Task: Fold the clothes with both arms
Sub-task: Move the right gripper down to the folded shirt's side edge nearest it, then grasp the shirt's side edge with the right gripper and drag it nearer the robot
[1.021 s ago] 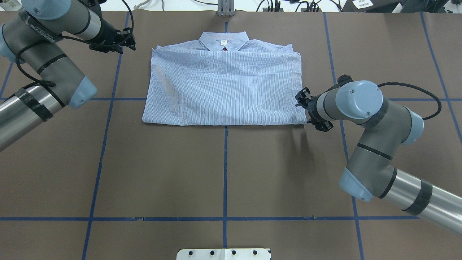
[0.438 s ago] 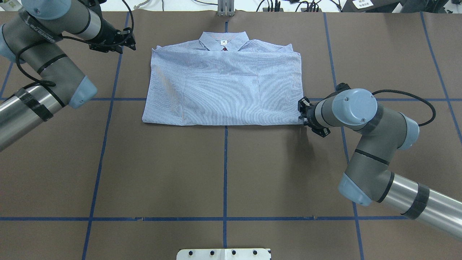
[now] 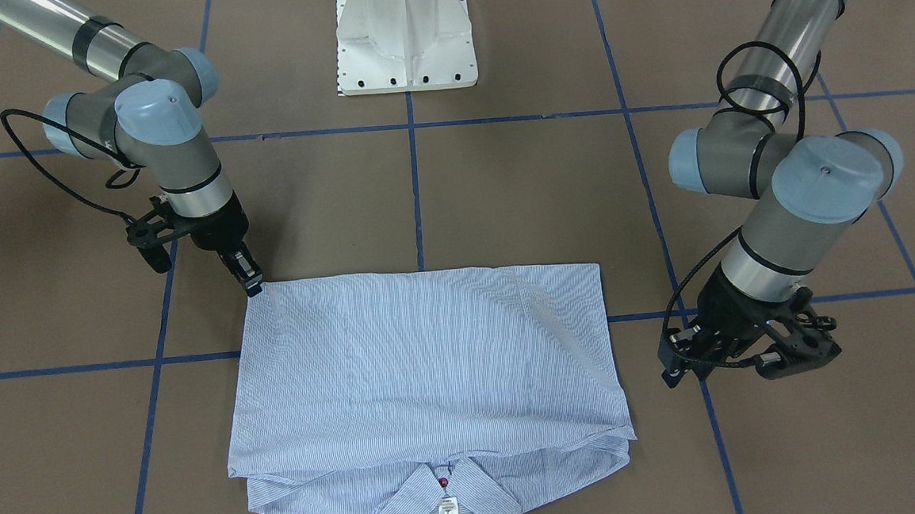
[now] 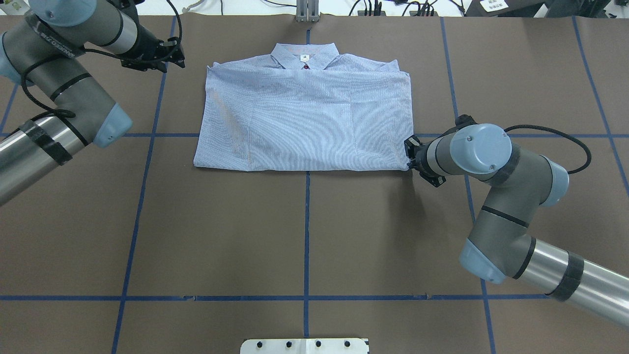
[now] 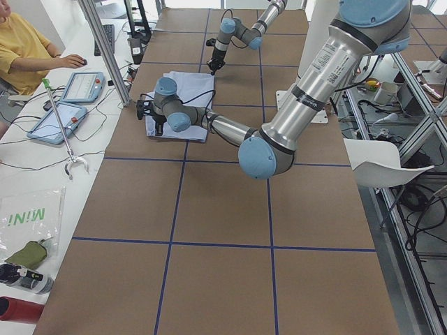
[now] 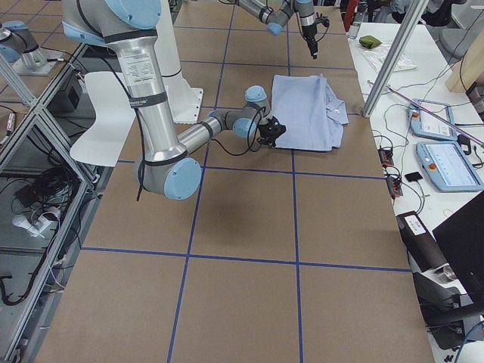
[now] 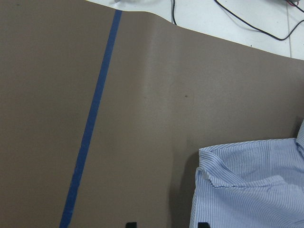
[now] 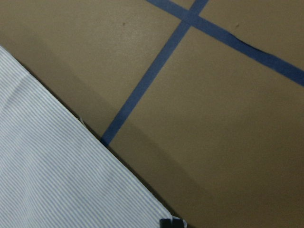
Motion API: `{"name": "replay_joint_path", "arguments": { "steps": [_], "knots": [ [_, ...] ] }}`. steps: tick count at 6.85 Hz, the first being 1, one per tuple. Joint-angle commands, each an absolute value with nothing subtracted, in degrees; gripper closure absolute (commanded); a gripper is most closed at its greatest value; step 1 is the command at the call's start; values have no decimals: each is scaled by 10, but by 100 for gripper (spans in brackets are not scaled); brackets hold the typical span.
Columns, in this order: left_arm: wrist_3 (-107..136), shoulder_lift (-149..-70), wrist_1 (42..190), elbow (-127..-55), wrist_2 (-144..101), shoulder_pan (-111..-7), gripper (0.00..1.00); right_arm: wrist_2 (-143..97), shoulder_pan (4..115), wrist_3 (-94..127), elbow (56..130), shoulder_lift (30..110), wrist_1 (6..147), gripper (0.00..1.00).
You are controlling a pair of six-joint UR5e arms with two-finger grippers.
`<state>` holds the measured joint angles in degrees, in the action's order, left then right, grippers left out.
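Note:
The light blue striped shirt (image 4: 304, 118) lies folded in a flat rectangle, with its collar on the far side (image 3: 424, 362). My right gripper (image 4: 409, 156) is low at the shirt's near right corner (image 3: 253, 285). Its tips are shut together at the cloth's edge in the right wrist view (image 8: 171, 222). I cannot tell whether any cloth is pinched. My left gripper (image 4: 178, 56) hovers open and empty, apart from the shirt's far left shoulder (image 3: 669, 373). The left wrist view shows its two tips (image 7: 166, 224) spread, with the shirt's shoulder corner (image 7: 251, 185) at the lower right.
Brown table cover with blue tape grid lines (image 4: 306, 236). The white pedestal base plate (image 3: 405, 46) sits on the robot's side. A metal post (image 4: 307, 12) stands at the far edge. An operator and tablets (image 5: 70, 91) are beyond that edge.
My right gripper has lowered slightly at the shirt's near right corner. The left arm and the shirt have not moved.

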<state>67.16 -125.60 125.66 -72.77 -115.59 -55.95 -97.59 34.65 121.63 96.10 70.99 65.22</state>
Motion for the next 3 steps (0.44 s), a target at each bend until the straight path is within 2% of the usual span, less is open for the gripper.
{"name": "replay_joint_path", "arguments": {
  "steps": [1,3],
  "knots": [
    [671,-1246,1256,-743,-1156,-559,47,-977,346,1218,998,727,653,100],
    [678,-1200,1252,-821,-1159,-555,47,-980,269,1218,1167,855,659,100]
  ]
}}
